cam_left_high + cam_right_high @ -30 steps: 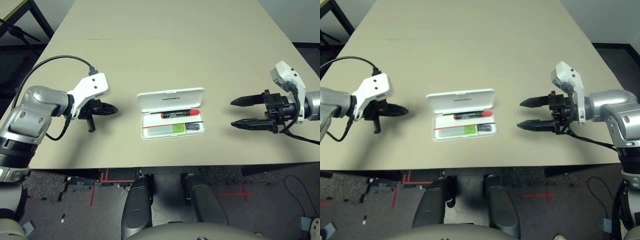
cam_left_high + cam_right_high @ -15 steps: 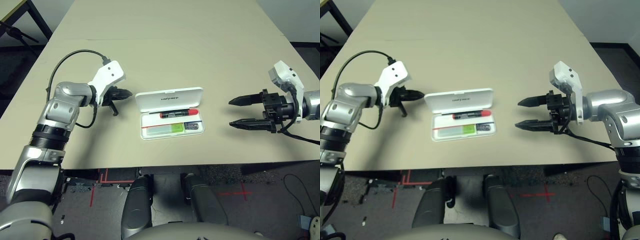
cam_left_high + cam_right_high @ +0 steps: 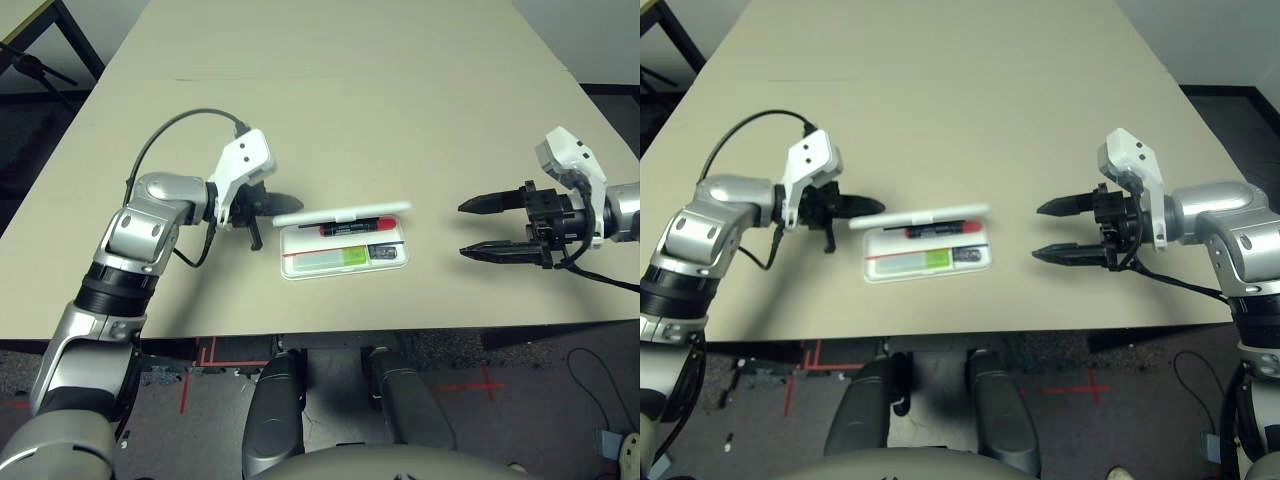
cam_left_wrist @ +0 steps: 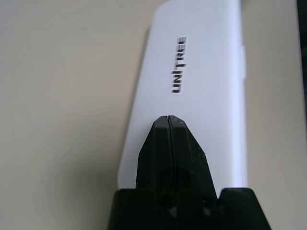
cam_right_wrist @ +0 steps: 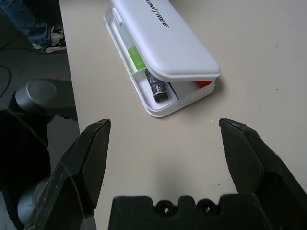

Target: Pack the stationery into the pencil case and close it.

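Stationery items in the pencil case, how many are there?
4, all in the tray under the half-lowered lid: black pen with red end at the back, thin red-and-blue stick next to it, green marker in front, small dark block beside it.

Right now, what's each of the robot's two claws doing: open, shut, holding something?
Left gripper: jaws shut, holding nothing, tip against the half-closed lid of the flat white plastic pencil case.
Right gripper: jaws wide open, empty.

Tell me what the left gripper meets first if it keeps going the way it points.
The pencil case's half-raised lid: the shut left gripper points along its lettered outer face, apparently already at its back near the hinge, though contact is unclear.
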### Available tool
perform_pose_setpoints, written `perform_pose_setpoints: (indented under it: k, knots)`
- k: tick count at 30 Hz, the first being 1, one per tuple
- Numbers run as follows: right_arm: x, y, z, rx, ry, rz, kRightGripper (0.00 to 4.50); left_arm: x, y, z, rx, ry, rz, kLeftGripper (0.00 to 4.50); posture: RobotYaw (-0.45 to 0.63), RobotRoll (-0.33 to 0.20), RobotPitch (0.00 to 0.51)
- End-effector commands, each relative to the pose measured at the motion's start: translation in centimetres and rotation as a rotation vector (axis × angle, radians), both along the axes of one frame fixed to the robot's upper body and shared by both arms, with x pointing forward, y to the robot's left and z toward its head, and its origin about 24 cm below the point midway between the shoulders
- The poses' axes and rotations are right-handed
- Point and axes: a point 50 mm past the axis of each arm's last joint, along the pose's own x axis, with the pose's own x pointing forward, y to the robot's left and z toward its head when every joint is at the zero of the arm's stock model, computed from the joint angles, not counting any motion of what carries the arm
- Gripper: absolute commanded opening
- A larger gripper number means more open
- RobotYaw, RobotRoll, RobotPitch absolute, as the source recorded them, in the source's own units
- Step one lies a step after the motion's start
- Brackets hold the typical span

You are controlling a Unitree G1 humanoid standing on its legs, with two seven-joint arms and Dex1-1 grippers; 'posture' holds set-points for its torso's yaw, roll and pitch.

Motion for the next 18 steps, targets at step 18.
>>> perform_pose_setpoints:
  k: [18]
  knots:
    - [0.0, -0.1, -1.4, -0.043, 0.007, 0.009, 4.5, -0.7, -4.2, -3.2, 0.107, 0.067, -0.135, 0.04, -0.02, 0.0, 0.205]
